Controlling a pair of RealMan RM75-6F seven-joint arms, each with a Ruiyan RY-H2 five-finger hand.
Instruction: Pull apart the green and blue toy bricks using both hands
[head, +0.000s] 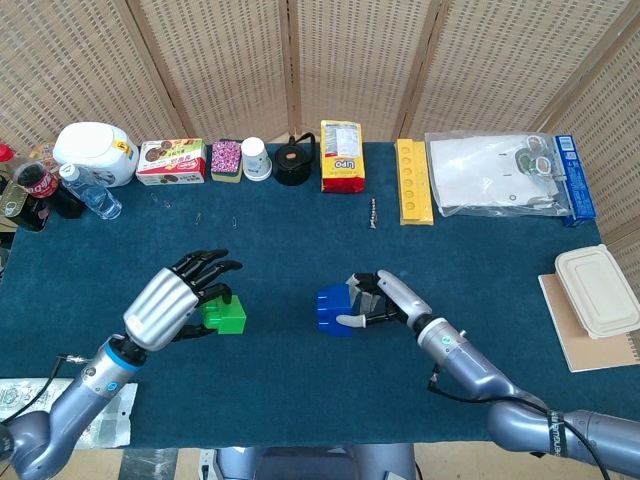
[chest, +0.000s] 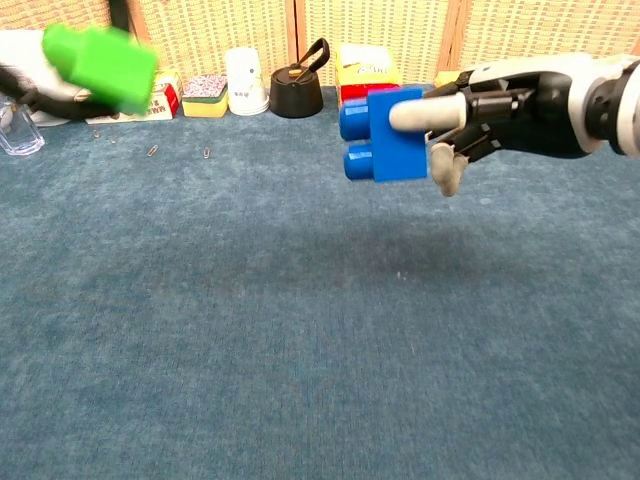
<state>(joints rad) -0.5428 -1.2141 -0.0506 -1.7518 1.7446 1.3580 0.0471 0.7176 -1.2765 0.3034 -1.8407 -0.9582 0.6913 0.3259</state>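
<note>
The green toy brick (head: 224, 316) is held by the left robot hand (head: 180, 298) above the blue worktop (head: 300, 240), at the left. The blue toy brick (head: 333, 308) is gripped by the right robot hand (head: 385, 300), well apart to the right, also raised.

The head view looks down from high above the blue table (head: 300, 240) toward the far screen wall (head: 350, 60), while the chest view sits low and close above that table (chest: 300, 350), and both show the black kettle (head: 293, 161) (chest: 297, 92).
</note>
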